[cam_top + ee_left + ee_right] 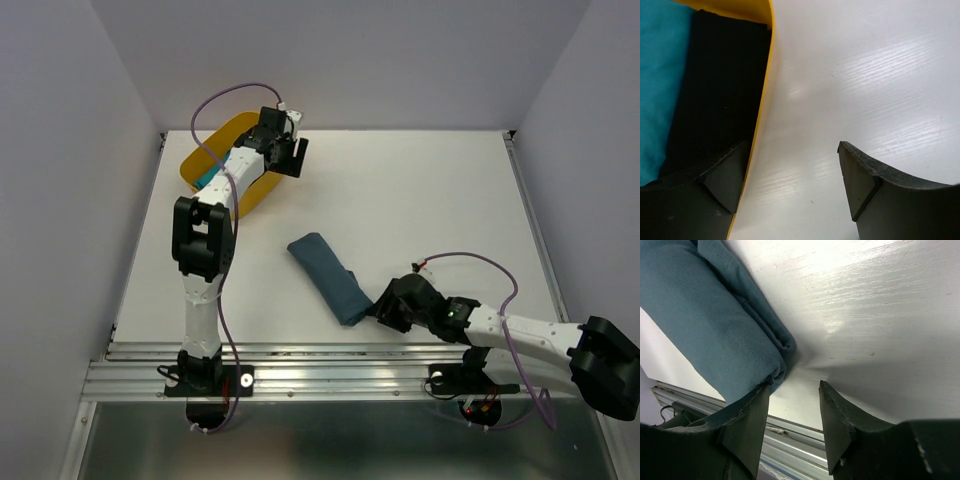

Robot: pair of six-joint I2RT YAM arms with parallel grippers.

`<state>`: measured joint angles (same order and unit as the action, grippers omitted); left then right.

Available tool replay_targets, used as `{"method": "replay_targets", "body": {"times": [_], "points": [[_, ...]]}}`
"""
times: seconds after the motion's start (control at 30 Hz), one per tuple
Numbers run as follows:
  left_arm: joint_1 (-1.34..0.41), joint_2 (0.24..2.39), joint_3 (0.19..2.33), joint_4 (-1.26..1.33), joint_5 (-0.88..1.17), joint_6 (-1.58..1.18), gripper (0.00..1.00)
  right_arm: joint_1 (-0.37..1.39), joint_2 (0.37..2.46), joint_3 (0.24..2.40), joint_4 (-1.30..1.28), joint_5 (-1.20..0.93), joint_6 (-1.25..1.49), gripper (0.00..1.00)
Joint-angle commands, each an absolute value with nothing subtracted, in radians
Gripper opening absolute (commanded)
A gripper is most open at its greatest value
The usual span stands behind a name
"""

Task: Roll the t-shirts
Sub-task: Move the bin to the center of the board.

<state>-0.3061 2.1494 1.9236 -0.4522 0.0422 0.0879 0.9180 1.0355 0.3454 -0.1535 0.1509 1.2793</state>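
Note:
A slate-blue t-shirt lies rolled into a tight bundle on the white table, slanting toward the near edge. My right gripper sits low at the roll's near end. In the right wrist view this gripper is open with nothing between its fingers, and the left finger touches the blue cloth. My left gripper hovers open at the yellow tub. In the left wrist view the gripper straddles the tub's rim. Turquoise and black t-shirts lie inside.
An aluminium rail runs along the table's near edge, close to the right gripper, and shows again as the rail in the right wrist view. Pale walls close in the left, back and right sides.

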Motion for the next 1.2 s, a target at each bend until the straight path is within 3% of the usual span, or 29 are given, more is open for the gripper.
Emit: {"method": "replay_targets", "body": {"times": [0.0, 0.7, 1.17], "points": [[-0.35, 2.145, 1.979, -0.506, 0.098, 0.1, 0.81, 0.927, 1.009, 0.359, -0.166, 0.186, 1.281, 0.5], [-0.462, 2.134, 1.945, -0.517, 0.134, 0.097, 0.82, 0.927, 1.002, 0.376, -0.184, 0.187, 1.264, 0.52], [-0.469, 2.299, 2.193, -0.463, 0.041, 0.017, 0.86, 0.927, 0.996, 0.388, -0.212, 0.189, 1.259, 0.52]]}}
